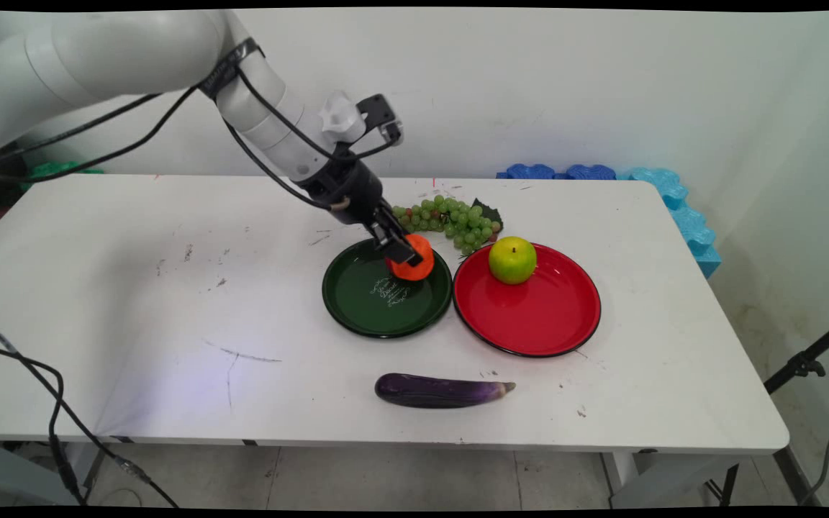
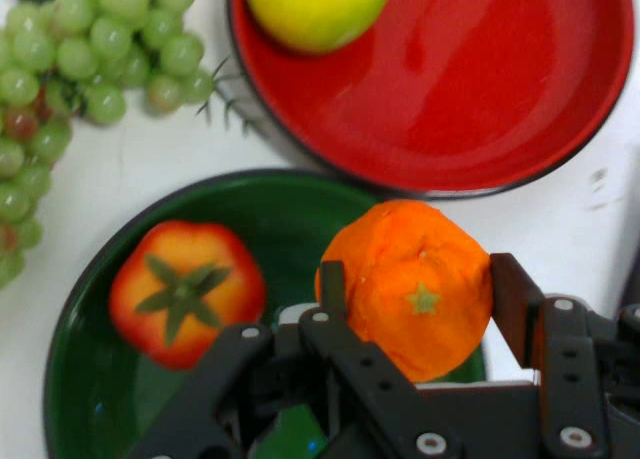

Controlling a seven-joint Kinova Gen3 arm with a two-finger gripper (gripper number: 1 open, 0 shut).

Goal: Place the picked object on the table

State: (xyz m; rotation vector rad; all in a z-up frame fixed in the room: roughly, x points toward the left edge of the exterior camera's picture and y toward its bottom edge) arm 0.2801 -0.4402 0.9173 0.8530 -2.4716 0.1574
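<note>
While gripper-held [image 2: 412,297], orange [image 2: 412,279] over green plate [image 2: 85,379]

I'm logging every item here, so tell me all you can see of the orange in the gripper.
The orange is round, bright orange, with a small green star-shaped stem mark facing the hand camera and a slightly dimpled, matte skin. The gripper has a finger pressed against each side. It sits over the far right part of the green plate, near a tomato; it is held clear of the plate.

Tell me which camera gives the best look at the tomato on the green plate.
The hand view: the tomato lies in plain sight on the green plate, left of the orange held between the jaws. In the main view the gripper and orange hide it, so it doesn't show there.
</note>
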